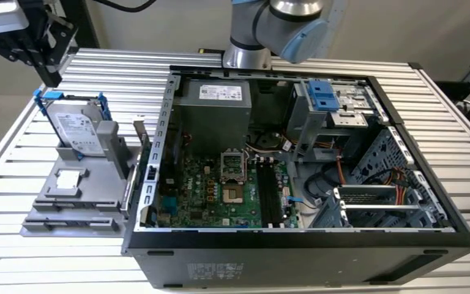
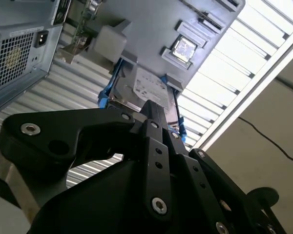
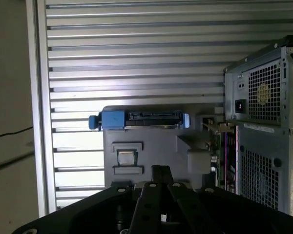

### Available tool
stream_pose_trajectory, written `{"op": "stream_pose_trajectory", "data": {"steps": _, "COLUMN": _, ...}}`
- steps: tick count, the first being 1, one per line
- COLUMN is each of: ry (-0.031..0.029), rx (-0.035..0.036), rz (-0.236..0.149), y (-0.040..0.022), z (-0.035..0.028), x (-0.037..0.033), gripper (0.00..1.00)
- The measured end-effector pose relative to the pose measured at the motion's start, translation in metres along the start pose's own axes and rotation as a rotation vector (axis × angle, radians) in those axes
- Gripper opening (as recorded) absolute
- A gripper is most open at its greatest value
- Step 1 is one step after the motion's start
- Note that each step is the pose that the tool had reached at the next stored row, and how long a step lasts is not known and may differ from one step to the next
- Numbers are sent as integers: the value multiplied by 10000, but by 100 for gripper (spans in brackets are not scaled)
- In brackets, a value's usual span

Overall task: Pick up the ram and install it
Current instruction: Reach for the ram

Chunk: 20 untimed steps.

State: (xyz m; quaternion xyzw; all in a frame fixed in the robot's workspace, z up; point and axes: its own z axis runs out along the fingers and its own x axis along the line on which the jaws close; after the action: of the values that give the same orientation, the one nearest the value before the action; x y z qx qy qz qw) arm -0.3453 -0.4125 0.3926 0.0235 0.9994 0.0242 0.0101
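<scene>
Fingers (image 1: 53, 75) pressed together and pinching nothing, I hang over the bench (image 1: 431, 122). Just below my tips a hard drive (image 1: 78, 131) in its blue bracket (image 1: 70, 96) stands upright in a grey fixture (image 1: 71, 196). The ram (image 3: 219, 156), seen in the first wrist view, stands on edge beyond that fixture from my fingers, just beside the open computer case (image 1: 300, 245), well apart from my tips.
</scene>
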Motion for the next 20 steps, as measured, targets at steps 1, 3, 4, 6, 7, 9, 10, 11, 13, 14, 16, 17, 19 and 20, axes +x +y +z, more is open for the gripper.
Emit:
{"op": "stream_pose_trajectory", "data": {"steps": 1, "ry": 0, "rx": 0, "rz": 1, "y": -28, "z": -1, "x": 1, "gripper": 0}}
{"op": "stream_pose_trajectory", "data": {"steps": 3, "ry": 1, "rx": 1, "rz": 2, "y": -89, "z": -5, "x": 1, "gripper": 0}}
{"op": "stream_pose_trajectory", "data": {"steps": 4, "ry": 0, "rx": 1, "rz": 3, "y": -118, "z": -6, "x": 0, "gripper": 0}}
{"op": "stream_pose_trajectory", "data": {"steps": 6, "ry": 1, "rx": 1, "rz": 4, "y": -174, "z": -9, "x": -2, "gripper": 0}}
{"op": "stream_pose_trajectory", "data": {"steps": 7, "ry": 0, "rx": 1, "rz": 3, "y": -204, "z": -10, "x": -3, "gripper": 0}}
{"op": "stream_pose_trajectory", "data": {"steps": 9, "ry": 0, "rx": 1, "rz": 2, "y": -264, "z": -13, "x": -6, "gripper": 0}}
{"op": "stream_pose_trajectory", "data": {"steps": 10, "ry": 1, "rx": 1, "rz": 3, "y": -294, "z": -15, "x": -7, "gripper": 0}}
{"op": "stream_pose_trajectory", "data": {"steps": 11, "ry": 0, "rx": 0, "rz": 3, "y": -325, "z": -16, "x": -8, "gripper": 0}}
{"op": "stream_pose_trajectory", "data": {"steps": 13, "ry": 0, "rx": 0, "rz": 4, "y": -386, "z": -19, "x": -11, "gripper": 0}}
{"op": "stream_pose_trajectory", "data": {"steps": 14, "ry": 0, "rx": 0, "rz": 4, "y": -415, "z": -20, "x": -12, "gripper": 0}}
{"op": "stream_pose_trajectory", "data": {"steps": 16, "ry": 0, "rx": 0, "rz": -28, "y": -456, "z": -22, "x": -12, "gripper": 0}}
{"op": "stream_pose_trajectory", "data": {"steps": 17, "ry": 3, "rx": -1, "rz": -142, "y": -457, "z": -23, "x": -9, "gripper": 0}}
{"op": "stream_pose_trajectory", "data": {"steps": 19, "ry": 6, "rx": -8, "rz": -402, "y": -459, "z": -22, "x": -6, "gripper": 0}}
{"op": "stream_pose_trajectory", "data": {"steps": 20, "ry": 7, "rx": -10, "rz": -498, "y": -463, "z": -22, "x": -2, "gripper": 0}}
